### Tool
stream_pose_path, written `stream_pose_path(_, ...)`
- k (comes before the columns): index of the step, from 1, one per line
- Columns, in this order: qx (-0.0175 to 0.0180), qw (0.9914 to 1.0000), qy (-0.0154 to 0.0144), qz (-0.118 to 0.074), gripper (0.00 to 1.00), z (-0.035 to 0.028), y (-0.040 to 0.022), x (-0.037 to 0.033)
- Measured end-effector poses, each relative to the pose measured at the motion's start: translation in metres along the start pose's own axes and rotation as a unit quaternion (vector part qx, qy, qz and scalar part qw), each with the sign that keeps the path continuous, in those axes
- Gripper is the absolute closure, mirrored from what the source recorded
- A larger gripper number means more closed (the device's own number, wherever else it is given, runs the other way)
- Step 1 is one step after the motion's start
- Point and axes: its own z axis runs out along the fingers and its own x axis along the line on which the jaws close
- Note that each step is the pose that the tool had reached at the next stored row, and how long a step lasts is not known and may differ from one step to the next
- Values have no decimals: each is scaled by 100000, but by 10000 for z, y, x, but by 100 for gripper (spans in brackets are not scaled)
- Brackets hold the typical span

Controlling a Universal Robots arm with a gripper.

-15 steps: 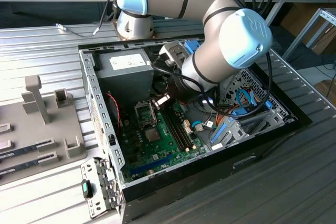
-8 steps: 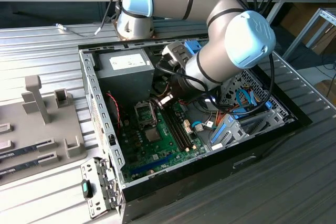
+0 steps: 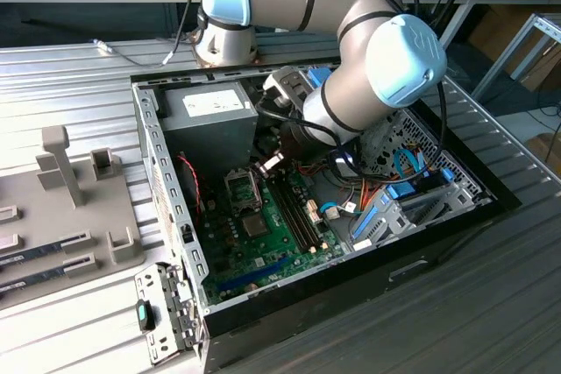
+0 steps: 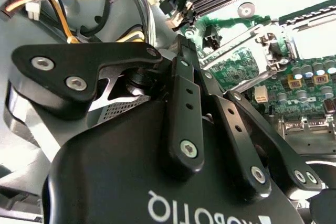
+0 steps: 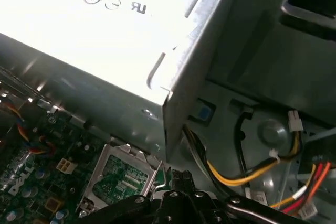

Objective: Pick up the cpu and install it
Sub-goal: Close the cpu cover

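Progress check: the pincer (image 3: 277, 167) is down inside the open PC case (image 3: 456, 216), just beside the socket (image 3: 241, 186). Its fingers look drawn tight with nothing between them at the tip. So the pickup isn't done.

The install isn't either. In both wrist views the socket (image 5: 122, 178) is bare, with the contact field showing and the metal frame flipped open. The power supply (image 3: 210, 107) sits right behind the socket, so it's a cramped spot. Seating the chip and closing the frame are still left.
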Motion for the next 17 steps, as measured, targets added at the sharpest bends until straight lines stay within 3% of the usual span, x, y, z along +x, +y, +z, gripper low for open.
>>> stream_pose_path(2,10,99990,545,-1300,89,40,31,-22)
stream_pose_path(7,21,99915,1587,-3805,89,56,43,-29)
stream_pose_path(9,28,99840,2176,-5215,89,57,42,-29)
stream_pose_path(10,33,99746,2744,-6574,89,59,41,-29)
stream_pose_path(13,6,99584,3488,-8420,89,57,36,-26)
stream_pose_path(17,-83,99500,3770,-9246,89,50,17,-16)
